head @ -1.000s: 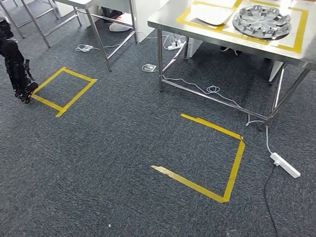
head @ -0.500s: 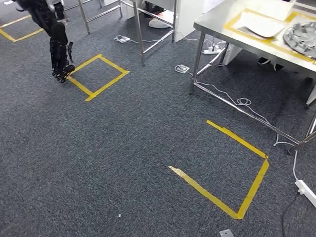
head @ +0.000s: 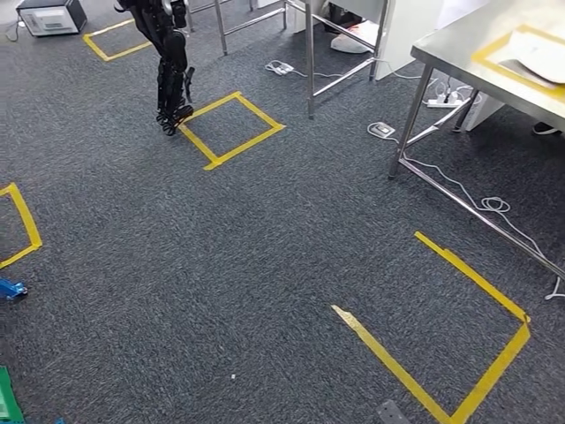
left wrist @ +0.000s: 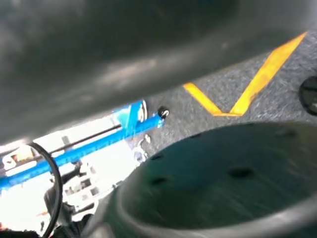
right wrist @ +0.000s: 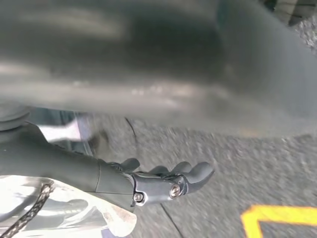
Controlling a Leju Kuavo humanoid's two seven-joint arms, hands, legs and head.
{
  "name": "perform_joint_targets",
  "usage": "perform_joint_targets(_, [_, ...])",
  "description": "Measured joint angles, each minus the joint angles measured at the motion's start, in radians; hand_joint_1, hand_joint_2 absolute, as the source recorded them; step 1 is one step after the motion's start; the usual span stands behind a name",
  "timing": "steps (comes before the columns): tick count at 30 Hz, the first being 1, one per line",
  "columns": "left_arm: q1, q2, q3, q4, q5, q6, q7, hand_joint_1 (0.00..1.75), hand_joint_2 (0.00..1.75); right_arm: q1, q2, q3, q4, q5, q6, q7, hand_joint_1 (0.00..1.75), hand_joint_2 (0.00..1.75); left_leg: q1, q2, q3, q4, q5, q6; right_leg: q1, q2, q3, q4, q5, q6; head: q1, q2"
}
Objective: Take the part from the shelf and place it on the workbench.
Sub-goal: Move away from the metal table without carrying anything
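Another machine, black and jointed, stands at 11 o'clock in the head view with its foot on the carpet (head: pixel 199 256). Its foot rests at the corner of a yellow tape square (head: pixel 229 130). The right hand (right wrist: pixel 164 181), dark grey and smooth with bright screw heads, stretches loosely, fingers slightly curled, empty, above the same coarse speckled grey carpet. At 2 o'clock stands the workbench (head: pixel 479 40), brushed steel on thin metal legs, with a yellow tape frame and a white sheet (head: pixel 543 55) on top; thin white cables (head: pixel 493 204) coil below it. An unclosed yellow tape frame (head: pixel 466 353) lies at 5 o'clock.

Since a second ago the whole view has swung to the left: the workbench has slid to the edge, and the round, spoked, silvery part that lay on it then has gone past the frame, so where it lies now I cannot tell
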Motion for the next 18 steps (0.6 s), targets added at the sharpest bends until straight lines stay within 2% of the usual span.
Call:
perform_joint_targets(1, [-0.001, 0.000, 0.003, 0.000, 0.002, 0.000, 0.000, 0.00, 0.00, -0.002, 0.000, 0.004, 0.000, 0.001, 0.000, 0.002, 0.00, 0.00, 0.001, 0.025, -0.031, 0.066, -0.032, -0.005, 0.001, -0.015, 0.001, 0.000, -0.002, -0.003, -0.003, 0.000])
perform_joint_targets(2, [-0.002, 0.000, 0.006, 0.000, 0.003, 0.001, 0.000, 0.00, 0.00, -0.002, 0.000, 0.007, 0.000, 0.001, 0.000, 0.003, 0.00, 0.00, 0.004, 0.037, -0.065, 0.136, -0.061, -0.009, 0.003, -0.032, 0.001, 0.000, -0.003, -0.005, -0.004, 0.000])
perform_joint_targets(3, [-0.002, 0.000, 0.008, 0.000, 0.004, 0.001, -0.001, 0.00, 0.00, -0.003, 0.000, 0.009, -0.001, 0.002, 0.001, 0.004, 0.00, 0.00, 0.006, 0.042, -0.090, 0.188, -0.078, -0.013, 0.003, -0.047, 0.002, 0.000, -0.005, -0.006, -0.004, 0.000])
perform_joint_targets(4, [-0.001, 0.000, 0.011, 0.000, 0.005, 0.001, -0.001, 0.00, 0.00, -0.004, 0.000, 0.012, -0.001, 0.003, 0.001, 0.004, 0.00, 0.00, 0.009, 0.044, -0.100, 0.210, -0.077, -0.015, 0.004, -0.061, 0.003, 0.000, -0.007, -0.006, -0.004, 0.000])
perform_joint_targets(5, [0.000, 0.000, 0.013, 0.000, 0.006, 0.001, -0.002, 0.00, 0.00, -0.005, 0.000, 0.015, -0.001, 0.007, 0.001, 0.005, 0.00, 0.00, 0.011, 0.047, -0.091, 0.192, -0.058, -0.016, 0.004, -0.075, 0.005, 0.000, -0.009, -0.005, -0.004, 0.000])
perform_joint_targets(7, [0.001, 0.000, 0.016, 0.000, 0.008, 0.000, -0.006, 0.00, 0.00, -0.010, 0.000, 0.022, -0.003, 0.017, 0.002, 0.008, 0.00, 0.00, 0.013, 0.063, -0.028, 0.071, 0.009, -0.015, 0.003, -0.098, 0.012, 0.000, -0.014, 0.000, -0.005, 0.000])
perform_joint_targets(8, [0.000, 0.000, 0.018, 0.000, 0.010, 0.000, -0.009, 0.00, 0.00, -0.013, 0.000, 0.026, -0.005, 0.023, 0.002, 0.010, 0.00, 0.00, 0.010, 0.087, 0.006, 0.005, 0.030, -0.012, 0.004, -0.108, 0.016, -0.001, -0.017, 0.004, -0.004, 0.000])
perform_joint_targets(9, [-0.001, 0.000, 0.021, 0.000, 0.011, 0.000, -0.011, 0.00, 0.00, -0.017, 0.000, 0.030, -0.006, 0.029, 0.004, 0.013, 0.00, 0.00, 0.006, 0.109, 0.029, -0.042, 0.042, -0.006, 0.006, -0.117, 0.019, 0.000, -0.021, 0.009, -0.004, 0.000])
perform_joint_targets(11, [-0.003, -0.001, 0.026, 0.000, 0.014, 0.000, -0.014, 0.00, 0.00, -0.026, 0.001, 0.039, -0.009, 0.042, 0.014, 0.018, 0.00, 0.00, -0.003, 0.134, 0.040, -0.074, 0.038, 0.007, 0.011, -0.134, 0.023, -0.001, -0.026, 0.021, -0.002, 0.000])
perform_joint_targets(13, [-0.001, -0.001, 0.032, 0.000, 0.017, 0.002, -0.019, 0.00, 0.00, -0.035, 0.002, 0.051, -0.013, 0.056, 0.029, 0.022, 0.00, 0.00, -0.005, 0.113, 0.038, -0.076, 0.041, 0.019, 0.012, -0.148, 0.027, -0.004, -0.031, 0.033, -0.001, 0.000])
perform_joint_targets(14, [0.000, 0.000, 0.035, 0.000, 0.020, 0.003, -0.022, 0.00, 0.00, -0.039, 0.003, 0.058, -0.016, 0.063, 0.037, 0.024, 0.00, 0.00, -0.004, 0.103, 0.038, -0.078, 0.042, 0.025, 0.010, -0.137, 0.026, 0.001, -0.040, 0.038, 0.000, 0.000])
perform_joint_targets(15, [0.000, 0.001, 0.037, 0.000, 0.023, 0.004, -0.024, 0.00, 0.00, -0.042, 0.004, 0.064, -0.018, 0.071, 0.043, 0.026, 0.00, 0.00, -0.003, 0.092, 0.039, -0.081, 0.043, 0.030, 0.008, -0.114, 0.017, 0.023, -0.056, 0.041, 0.001, 0.000])
perform_joint_targets(17, [-0.003, 0.001, 0.041, 0.000, 0.027, 0.006, -0.027, 0.00, 0.00, -0.045, 0.008, 0.077, -0.020, 0.087, 0.053, 0.030, 0.00, 0.00, -0.003, 0.069, 0.039, -0.082, 0.045, 0.041, 0.007, -0.055, -0.037, 0.134, -0.114, 0.042, 0.004, 0.000])
perform_joint_targets(18, [-0.004, 0.001, 0.044, 0.000, 0.029, 0.008, -0.028, 0.00, 0.00, -0.045, 0.010, 0.084, -0.020, 0.095, 0.056, 0.033, 0.00, 0.00, -0.005, 0.056, 0.038, -0.082, 0.045, 0.045, 0.007, -0.038, -0.076, 0.210, -0.143, 0.039, 0.005, 0.000])
